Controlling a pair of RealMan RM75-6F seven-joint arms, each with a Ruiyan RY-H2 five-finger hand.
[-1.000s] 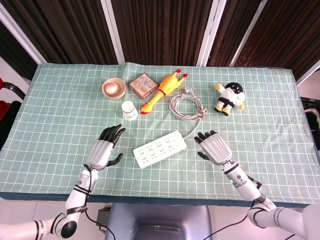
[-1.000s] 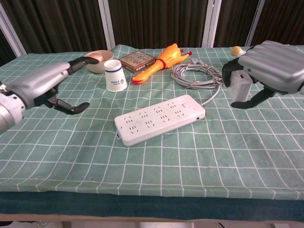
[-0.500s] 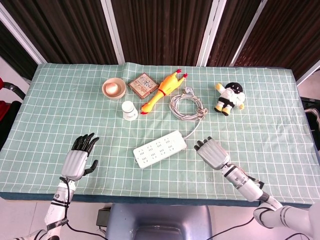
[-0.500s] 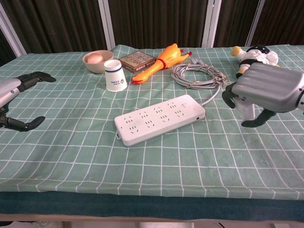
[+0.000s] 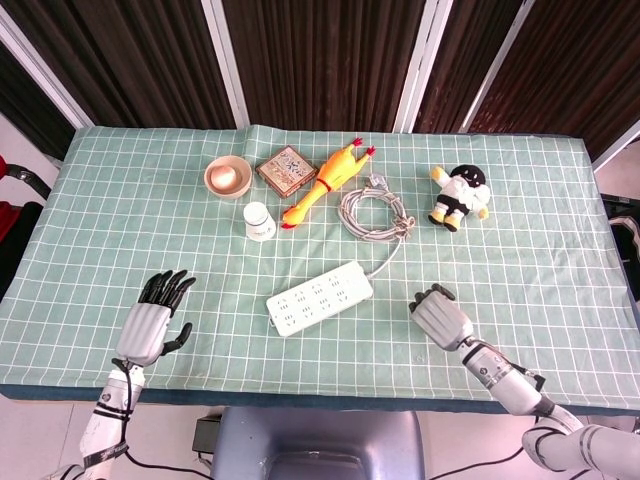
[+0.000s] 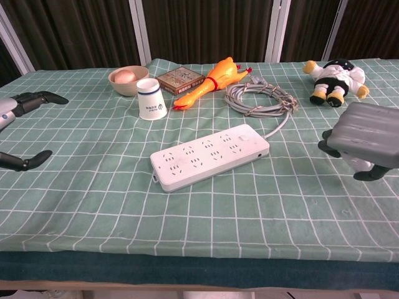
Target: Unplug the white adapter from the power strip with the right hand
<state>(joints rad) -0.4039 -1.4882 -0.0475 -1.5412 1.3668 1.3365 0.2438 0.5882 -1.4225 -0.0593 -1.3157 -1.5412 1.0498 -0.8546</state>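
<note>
The table [image 5: 560, 210] is looking much as it did a second ago, and the power strip [image 6: 210, 155] is lying just where it was. It is now well off to the left of the right hand [image 6: 365, 138], with every socket facing up bare.

That right hand is doing the moving. It is pulling back from the strip's cord end, sliding out to the right and in toward the near edge. Its fingers are curling in under the palm. A pale sliver showing beneath them looks like the adapter [image 6: 356, 164], so I am reading it as gripping the plug, though most of it is hidden.

The left hand [image 5: 150, 322] is retreating too. It is drifting away to the near left edge, far from the strip, with its fingers spread and nothing in them.

With the strip bare and the adapter travelling away in the hand, the unplugging looks done.
</note>
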